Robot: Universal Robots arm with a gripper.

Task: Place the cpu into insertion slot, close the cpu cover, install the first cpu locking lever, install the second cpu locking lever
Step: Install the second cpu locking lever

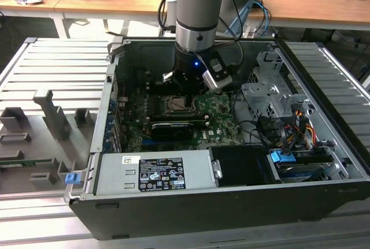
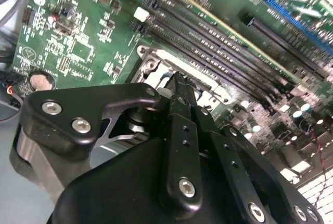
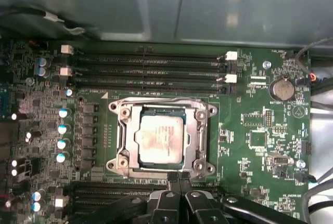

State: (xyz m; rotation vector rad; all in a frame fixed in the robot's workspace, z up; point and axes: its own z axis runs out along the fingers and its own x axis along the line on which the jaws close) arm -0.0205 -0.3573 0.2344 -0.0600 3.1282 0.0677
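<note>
Hanging low inside the open computer case (image 1: pixel 324 145), the gripper (image 3: pixel 179 178) has its fingers pressed together into a narrow tip with nothing between them. In the first wrist view that tip sits at the near edge of the insertion slot (image 3: pixel 120 110), touching or almost touching its silver frame; which of the two I cannot tell.

The cpu (image 3: pixel 160 136) lies flat in the slot just ahead of the tip, pale face up and square to the frame. The cpu cover (image 3: pixel 193 138) lies down around it, the chip showing through the window, so seating the chip and shutting the cover look done. Judging by this, a thin closed tip is what suits pushing a slim lever at the rim, though I cannot make out the levers' positions for certain.

Room is tight. Beyond the slot run the long memory slots (image 3: pixel 151 70), close to the frame's far edge. To one side stands a row of small capacitors (image 3: pixel 62 135); to the other, open green board (image 3: pixel 250 125) with a coin battery (image 3: pixel 283 87) further off. A long black card (image 1: pixel 172 129) lies on the tool's side of the slot. In the exterior view the arm (image 1: pixel 196 12) comes straight down through the open top, the case walls well apart from it.
</note>
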